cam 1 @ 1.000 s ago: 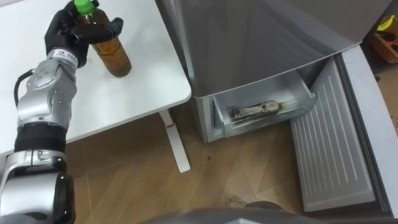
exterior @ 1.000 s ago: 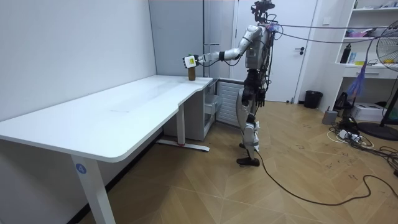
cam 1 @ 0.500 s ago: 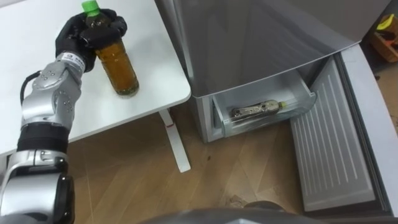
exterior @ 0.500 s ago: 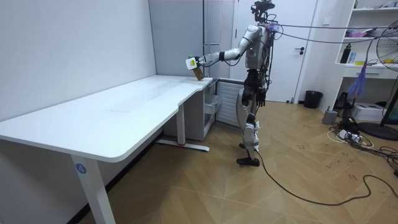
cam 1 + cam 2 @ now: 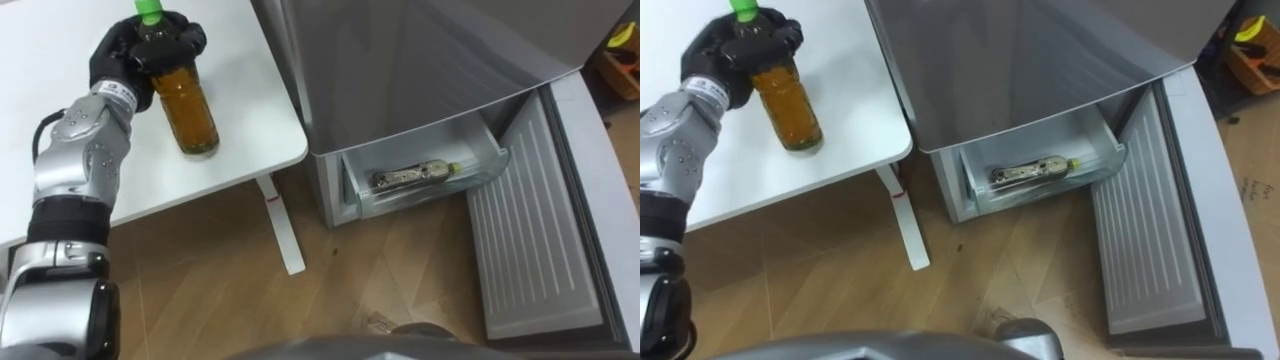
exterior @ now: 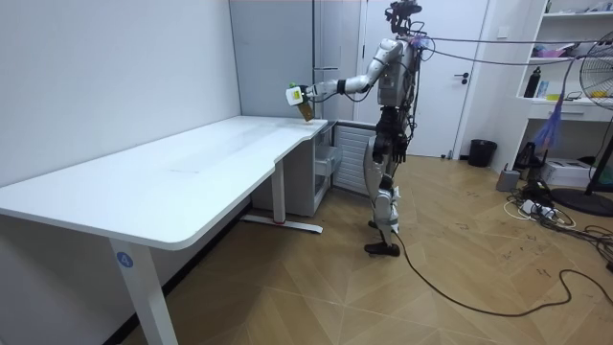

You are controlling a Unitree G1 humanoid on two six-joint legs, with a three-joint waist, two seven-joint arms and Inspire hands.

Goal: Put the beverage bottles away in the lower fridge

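Left eye view: left hand (image 5: 138,55) grips a drink over the table; fridge drawer is open on the right.
At 10 o'clock, the fingers are curled round the neck of the brown drink bottle (image 5: 192,108), green cap up, clearly tilted above the white table (image 5: 245,95) near its corner. In the room view it looks just clear of the top. Grey fridge (image 5: 400,70) is at 1 o'clock. Its lower drawer (image 5: 490,158) is pulled out at 3 o'clock, with a second bottle (image 5: 410,178) lying on its side inside. The lower door (image 5: 530,245) hangs open at 4 o'clock.
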